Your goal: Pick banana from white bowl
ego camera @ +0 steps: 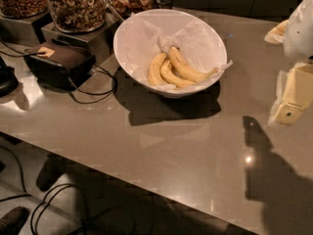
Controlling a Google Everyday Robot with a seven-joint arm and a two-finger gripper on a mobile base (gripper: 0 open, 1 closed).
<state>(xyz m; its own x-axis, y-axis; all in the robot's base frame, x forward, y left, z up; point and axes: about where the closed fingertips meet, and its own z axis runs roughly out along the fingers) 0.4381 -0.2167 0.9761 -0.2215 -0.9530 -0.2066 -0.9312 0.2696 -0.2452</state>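
The white bowl (142, 38) stands on the counter, lined with crinkled white paper. Three yellow bananas lie in it. The banana (187, 69) is the longest one, on the right, with its thin stem pointing right toward the rim. Two shorter bananas (157, 68) lie to its left. My gripper (285, 70) is at the right edge of the view, well to the right of the bowl and above the counter. Its two yellowish fingers (293, 97) stand apart and hold nothing.
Glass jars of nuts (80, 4) stand on metal stands at the back left. A dark box (61, 60) with cables lies left of the bowl. The counter's front edge (122, 177) runs diagonally, with floor cables below it.
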